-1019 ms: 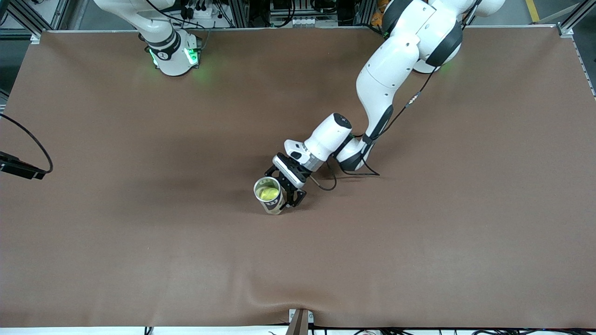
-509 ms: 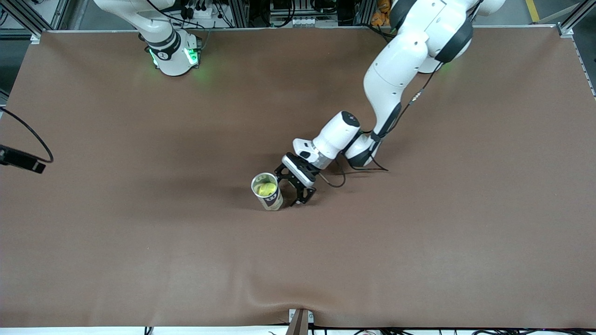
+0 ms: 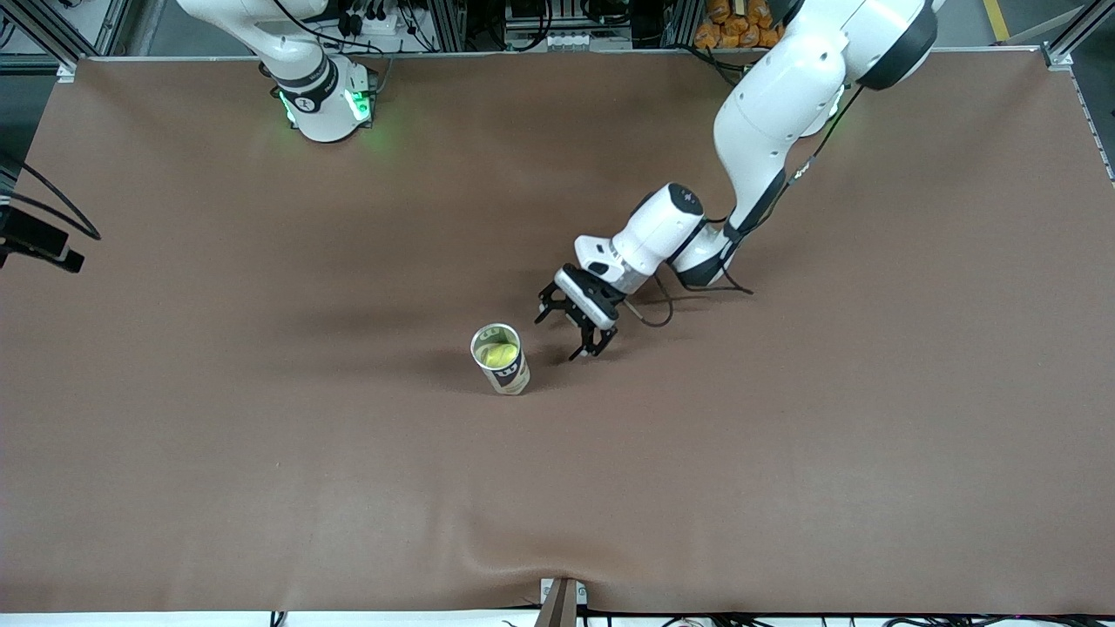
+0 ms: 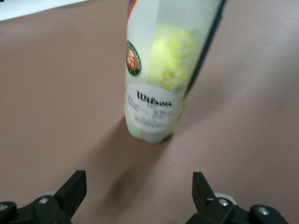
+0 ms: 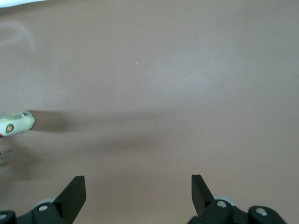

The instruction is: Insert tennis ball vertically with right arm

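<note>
A clear plastic tennis-ball can (image 3: pixel 501 358) stands upright near the middle of a brown table mat (image 3: pixel 261 435), its mouth open to the ceiling. A yellow-green tennis ball (image 3: pixel 500 354) sits inside it, visible through the opening and as a blurred fuzzy shape through the wall in the left wrist view.

The left gripper (image 3: pixel 582 321) hovers low just beside the can, toward the left arm's end of the table, touching nothing. Its black fingers are spread wide apart and empty. The right gripper (image 5: pixel 135 196) shows at the left edge of the front view and in its own wrist view, fingers likewise wide apart and empty, over bare mat with the can seen small and well off; that arm waits.

The can looks light, thin-walled and smooth, so it would likely tip or slide under a sideways nudge; a hold around its middle, near the printed label (image 4: pixel 153 105), seems safest. The ball is felt-covered, springy and grippy, easy to pinch across its width. The mat appears matte and slightly soft, with a ripple at the edge nearest the front camera.
</note>
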Available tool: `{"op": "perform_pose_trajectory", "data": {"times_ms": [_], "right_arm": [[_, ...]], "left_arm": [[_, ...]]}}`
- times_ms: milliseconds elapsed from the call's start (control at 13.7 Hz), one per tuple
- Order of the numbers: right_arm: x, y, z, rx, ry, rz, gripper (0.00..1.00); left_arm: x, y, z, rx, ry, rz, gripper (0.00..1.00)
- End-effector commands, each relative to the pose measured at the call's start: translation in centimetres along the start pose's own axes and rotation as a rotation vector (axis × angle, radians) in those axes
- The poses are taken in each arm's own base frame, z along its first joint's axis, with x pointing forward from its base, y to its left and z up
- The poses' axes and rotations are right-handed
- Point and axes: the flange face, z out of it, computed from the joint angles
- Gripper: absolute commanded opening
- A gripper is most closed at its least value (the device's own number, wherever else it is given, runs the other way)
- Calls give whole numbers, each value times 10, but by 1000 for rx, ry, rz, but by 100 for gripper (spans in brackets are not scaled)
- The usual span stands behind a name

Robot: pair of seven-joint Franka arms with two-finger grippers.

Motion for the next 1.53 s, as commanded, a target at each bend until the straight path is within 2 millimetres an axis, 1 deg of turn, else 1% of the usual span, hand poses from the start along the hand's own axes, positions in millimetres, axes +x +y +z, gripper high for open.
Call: {"op": "perform_pose_trajectory", "data": {"times_ms": [0,73,146,218,291,364,437,509,728,800,873,1019,1092,1164,1310,1383,1455], "right_arm": [[-35,-2,4,5,32,-23,100],[-43,-2,9,6,50,-25,100],[-43,-4,11,5,58,-30,100],[-42,-5,11,2,58,-33,100],[-39,-8,6,-6,64,-33,100],[-38,-3,5,-7,65,-22,100],[-38,0,6,-9,64,-16,100],[-38,3,5,-11,69,-12,100],[-37,3,6,-9,70,-8,100],[-36,-1,7,-9,65,-16,100],[-37,0,7,-9,65,-14,100],[-36,-1,8,-9,64,-16,100],[-35,-4,9,-11,63,-22,100],[-35,-8,10,-10,63,-29,100],[-34,-15,11,-11,62,-43,100],[-34,-20,12,-12,60,-52,100],[-34,-12,11,-9,62,-40,100]], "left_arm": [[-5,-11,-53,27,-44,2,100],[-1,-18,-62,41,-40,-7,100],[1,-30,-67,57,-48,-29,100],[5,-35,-69,63,-47,-52,100],[11,-37,-72,65,-40,-96,100],[15,-38,-72,67,-48,-128,100],[20,-41,-77,76,-62,-130,100],[23,-53,-81,94,-88,-141,100],[36,-79,-90,129,-100,-167,100],[48,-86,-100,146,-102,-168,100],[59,-100,-113,174,-132,-181,100],[85,-122,-135,215,-195,-198,100],[93,-137,-145,236,-224,-220,100],[104,-143,-156,248,-244,-236,100],[130,-162,-186,274,-286,-316,100],[150,-178,-205,290,-329,-346,100],[171,-190,-224,298,-387,-371,100]]}}
